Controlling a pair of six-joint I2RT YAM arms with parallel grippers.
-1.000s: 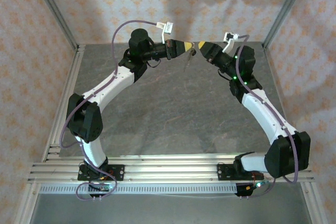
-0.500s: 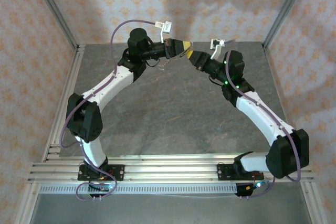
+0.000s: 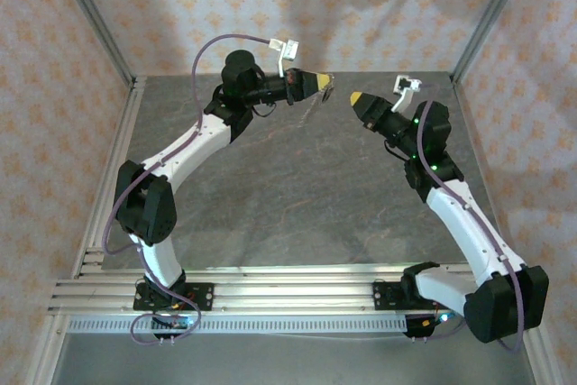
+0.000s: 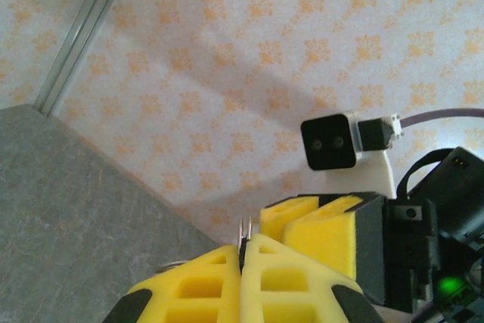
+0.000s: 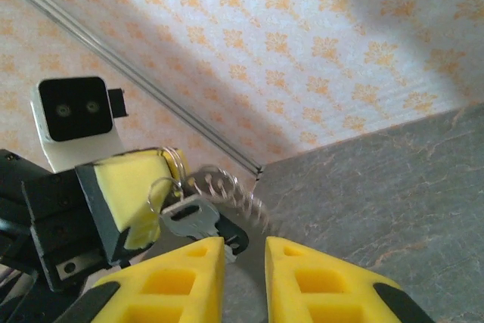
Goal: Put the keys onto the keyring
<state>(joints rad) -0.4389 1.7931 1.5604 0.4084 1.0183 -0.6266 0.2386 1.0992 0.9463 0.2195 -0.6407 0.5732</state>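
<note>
Yellow-padded left jaws are pinched shut on the keyring [image 5: 162, 185], held up off the worktop [image 3: 297, 196], with the key [image 5: 189, 218] resting against the loop just in front of the right jaws, which stand slightly apart and empty. Both pieces look light, stiff and slippery, so the key's dark head seems the safest place to pinch.
</note>
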